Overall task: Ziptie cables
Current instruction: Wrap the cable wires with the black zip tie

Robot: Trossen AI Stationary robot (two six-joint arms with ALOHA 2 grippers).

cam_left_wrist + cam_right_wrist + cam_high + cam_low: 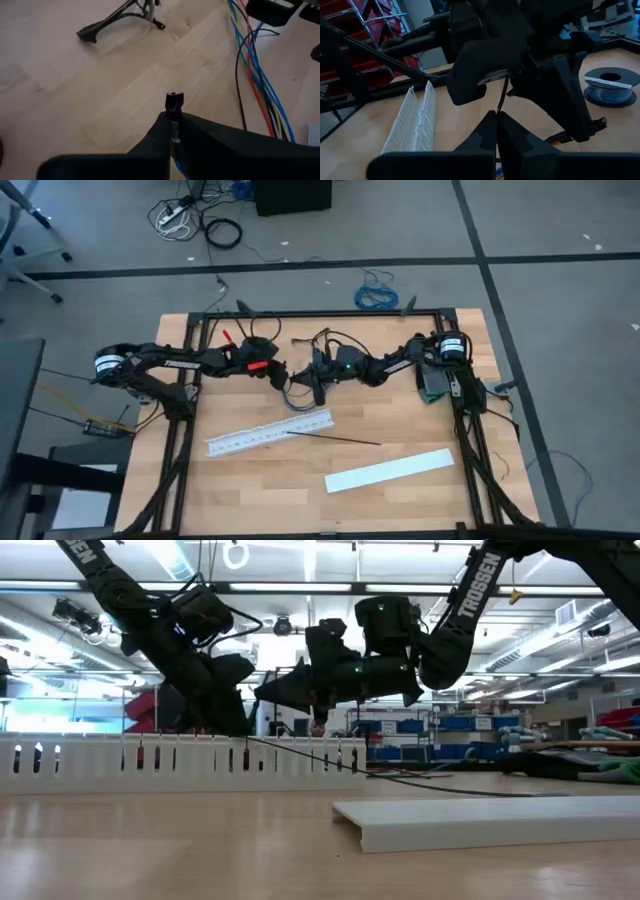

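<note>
High view shows both arms reaching toward each other over the far middle of the wooden counter [250, 480]. The left end effector [283, 376] and the right end effector [318, 385] sit just beside one another, above the far end of the white slotted strip [268, 433]. The cables [293, 392] hang in a small bunch between the two, near that strip's far edge.

Left wrist view shows the left fingers pressed together on a thin black zip tie [173, 107], its small head standing just past the fingertips. Right wrist view shows the right fingers [485, 131] pressed together as well, pinching a thin dark strand that runs up toward the left arm; whether it is a wire or the tie's tail is unclear.

A flat white cover [389, 470] lies well apart, nearer the front, and a thin dark stick [335, 438] lies between it and the strip.
</note>
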